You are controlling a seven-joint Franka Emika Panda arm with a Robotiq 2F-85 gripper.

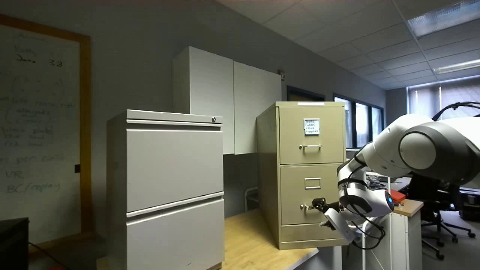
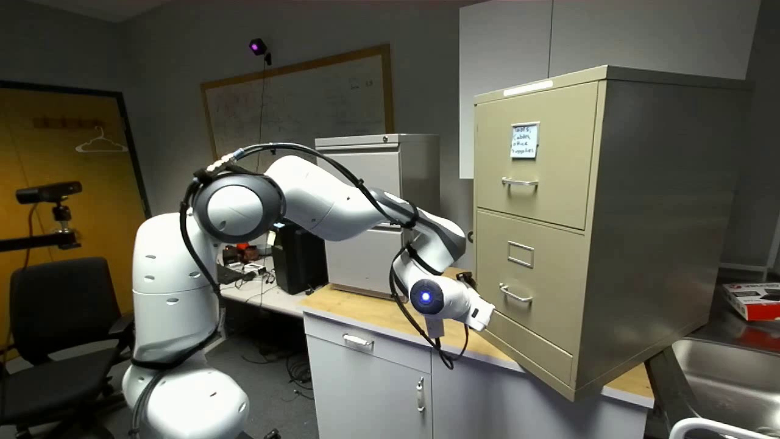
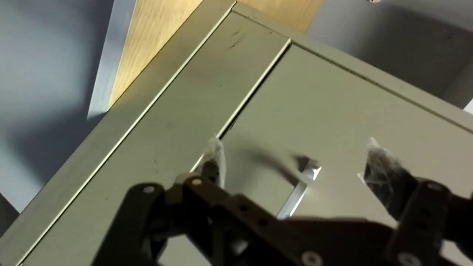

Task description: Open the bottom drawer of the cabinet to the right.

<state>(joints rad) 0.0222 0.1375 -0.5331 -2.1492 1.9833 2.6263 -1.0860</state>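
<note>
The tan-beige filing cabinet point(image 1: 268, 168) stands on a wooden counter and also shows in an exterior view point(image 2: 664, 213). I see two drawers with handles above a plain base panel. The bottom drawer point(image 1: 292, 187) looks closed, with an empty label holder point(image 1: 312, 183) and a small metal handle point(image 2: 515, 293). My gripper point(image 1: 323, 213) is at the front of this drawer, by the right end of the handle. In the wrist view the gripper point(image 3: 295, 153) is open, its fingertips on either side of the handle point(image 3: 295, 199) and apart from it. The handle's lower part is hidden behind the gripper.
A wider light grey cabinet point(image 1: 174, 161) stands beside the tan one on the wooden counter point(image 1: 245, 232). White wall cupboards point(image 1: 258, 108) hang behind. A sink point(image 2: 719, 378) and a red-and-white box point(image 2: 752, 299) are on the tan cabinet's far side.
</note>
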